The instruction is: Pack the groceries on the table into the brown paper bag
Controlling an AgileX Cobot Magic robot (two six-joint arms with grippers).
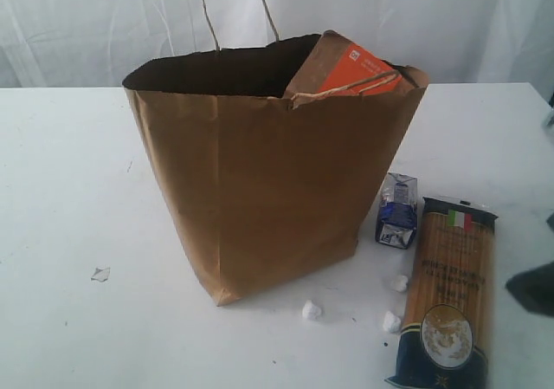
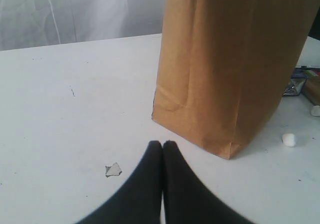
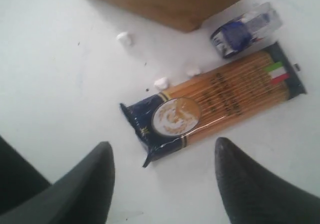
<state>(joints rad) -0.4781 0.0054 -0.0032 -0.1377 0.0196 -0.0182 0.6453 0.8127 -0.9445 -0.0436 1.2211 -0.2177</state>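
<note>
The brown paper bag (image 1: 268, 164) stands upright mid-table, and the brown pouch with orange label (image 1: 351, 68) pokes out of its top. To its right the small blue-white carton (image 1: 396, 210) lies on the table (image 1: 69, 233) beside the long spaghetti pack (image 1: 446, 294). In the right wrist view the spaghetti pack (image 3: 215, 102) and carton (image 3: 242, 30) lie beyond my open right gripper (image 3: 162, 151), which hovers above bare table short of the pack's dark end. My left gripper (image 2: 162, 144) is shut and empty, well above the table near the bag (image 2: 235, 64). Jars and can are out of view.
Small white crumbs (image 1: 311, 310) lie on the table in front of the bag and beside the pack (image 1: 391, 321). A torn paper scrap (image 1: 100, 274) lies at the left. A white curtain hangs behind.
</note>
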